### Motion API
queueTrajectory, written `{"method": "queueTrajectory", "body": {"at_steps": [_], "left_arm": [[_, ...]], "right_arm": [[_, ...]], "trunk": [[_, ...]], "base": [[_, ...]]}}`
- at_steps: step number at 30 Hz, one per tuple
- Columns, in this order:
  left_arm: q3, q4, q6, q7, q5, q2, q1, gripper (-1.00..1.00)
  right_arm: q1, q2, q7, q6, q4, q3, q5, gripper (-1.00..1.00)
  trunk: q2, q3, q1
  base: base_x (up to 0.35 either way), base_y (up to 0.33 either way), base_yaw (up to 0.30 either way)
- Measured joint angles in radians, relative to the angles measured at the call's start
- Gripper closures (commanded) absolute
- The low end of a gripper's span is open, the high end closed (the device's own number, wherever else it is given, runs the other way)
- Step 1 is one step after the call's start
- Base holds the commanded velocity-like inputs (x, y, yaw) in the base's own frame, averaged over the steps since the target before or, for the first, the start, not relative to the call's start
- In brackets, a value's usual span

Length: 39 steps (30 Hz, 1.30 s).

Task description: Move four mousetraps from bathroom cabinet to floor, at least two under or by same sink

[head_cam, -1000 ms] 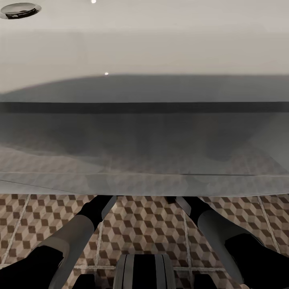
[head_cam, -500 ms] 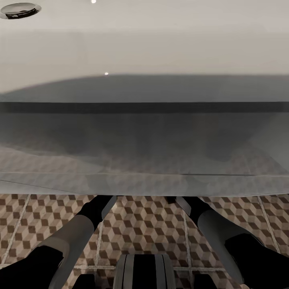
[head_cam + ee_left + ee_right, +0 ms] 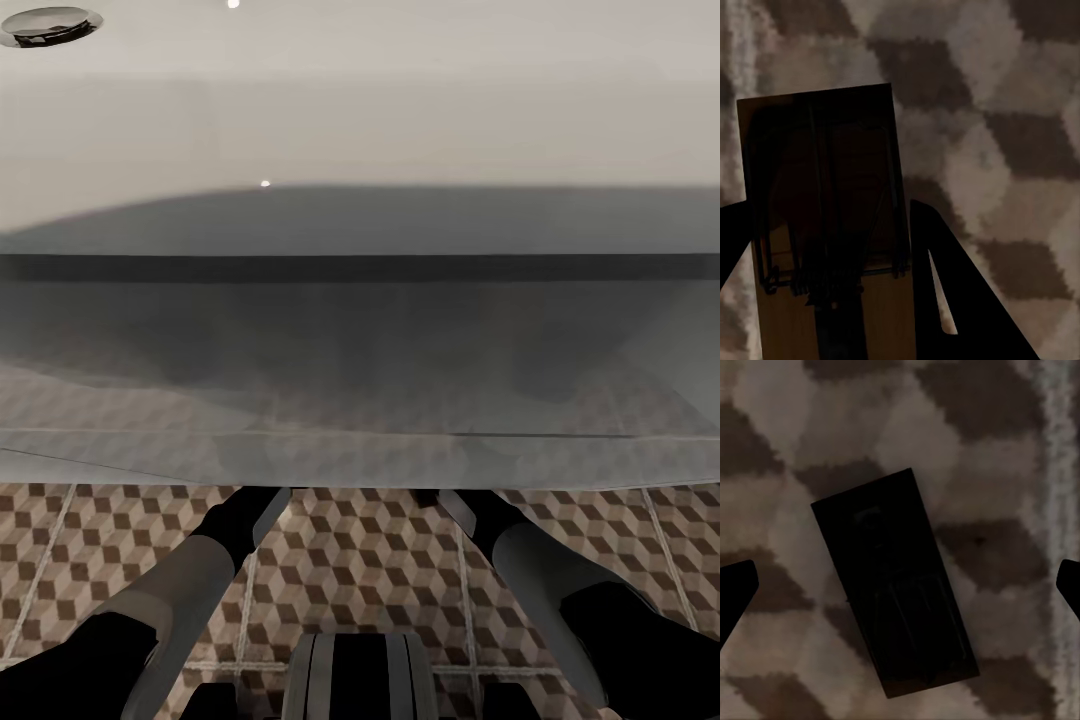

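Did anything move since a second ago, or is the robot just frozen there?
Nothing visibly changed. In the head view the sink, the bathroom floor and both arms sit exactly as they did before.

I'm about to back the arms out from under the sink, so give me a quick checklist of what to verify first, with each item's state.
1. Right gripper open, fingers wide of its mousetrap: ok.
2. That mousetrap lying flat on the bathroom floor: looks ok, though it lies in deep shadow.
3. Left gripper let go of its mousetrap: cannot tell; the dark fingers sit close along both of its sides.
4. Left mousetrap resting on the tiles: cannot tell.
5. Both arms reaching under the sink: ok in the head view.
6. The two traps near each other: cannot tell.
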Motion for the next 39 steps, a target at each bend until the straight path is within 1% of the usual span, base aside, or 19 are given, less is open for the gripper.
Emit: {"method": "queueTrajectory", "body": {"at_steps": [33,39], "left_arm": [[0.001,0.001,0.0,0.0,0.006,-0.001,0.0,1.0],[0.001,0.001,0.0,0.0,0.006,-0.001,0.0,1.0]], "right_arm": [[0.0,0.0,0.0,0.0,0.0,-0.001,-0.001,-1.0],[0.0,-0.001,0.0,0.0,0.0,0.003,0.006,-1.0]], "trunk": [[0.0,0.0,0.0],[0.0,0.0,0.0]], "base": [[0.0,0.0,0.0],[0.0,0.0,0.0]]}}
